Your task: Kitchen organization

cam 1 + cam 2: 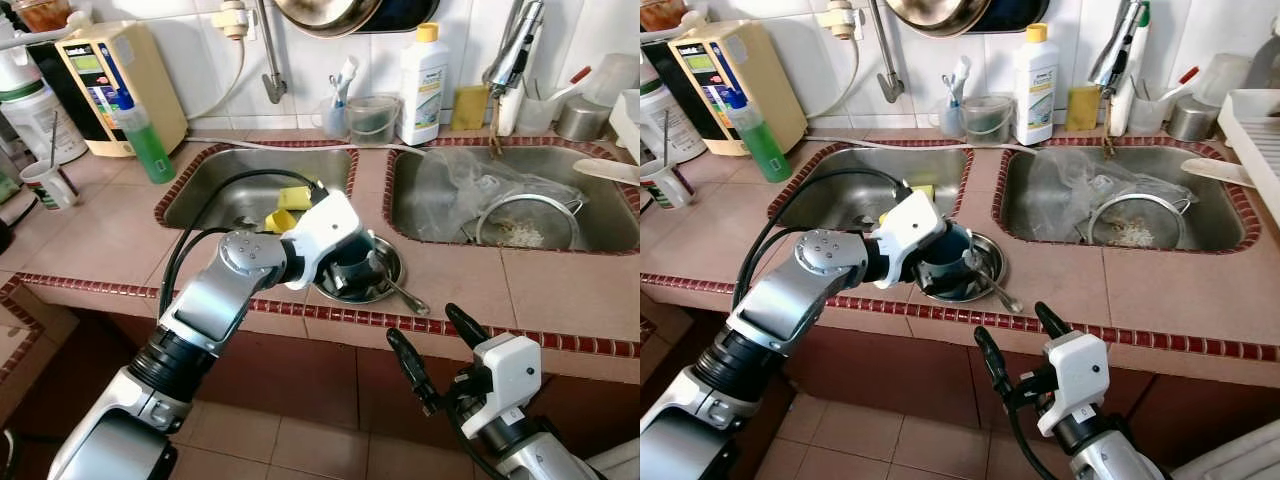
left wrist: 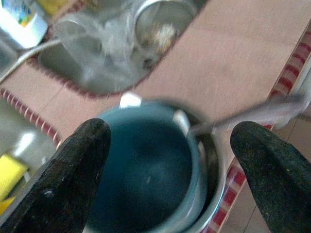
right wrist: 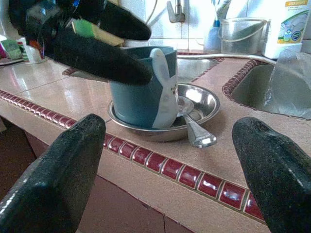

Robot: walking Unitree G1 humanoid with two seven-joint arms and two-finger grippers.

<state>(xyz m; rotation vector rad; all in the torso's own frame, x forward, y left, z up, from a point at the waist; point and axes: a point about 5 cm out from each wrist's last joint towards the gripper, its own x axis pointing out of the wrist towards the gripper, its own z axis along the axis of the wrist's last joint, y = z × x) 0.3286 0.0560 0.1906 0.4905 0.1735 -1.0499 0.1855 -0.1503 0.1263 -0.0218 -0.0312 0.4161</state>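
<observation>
A teal mug (image 3: 138,92) with a white rabbit figure on its side stands in a shallow steel bowl (image 3: 204,104) on the tiled counter between the two sinks. A metal spoon (image 3: 194,128) lies in the bowl, its handle pointing toward the counter's front edge. My left gripper (image 2: 172,131) is open and reaches down over the mug (image 1: 350,270), one black finger on each side of it. My right gripper (image 1: 421,322) is open, low in front of the counter edge, facing the bowl with nothing between its fingers (image 3: 58,170).
The left sink (image 1: 215,190) holds yellow items. A crumpled plastic bag and a strainer (image 1: 520,225) lie in the right sink. A green bottle (image 1: 145,140), a white detergent bottle (image 1: 423,85) and a cup (image 1: 48,185) stand on the counter. A dish rack (image 1: 1255,130) is far right.
</observation>
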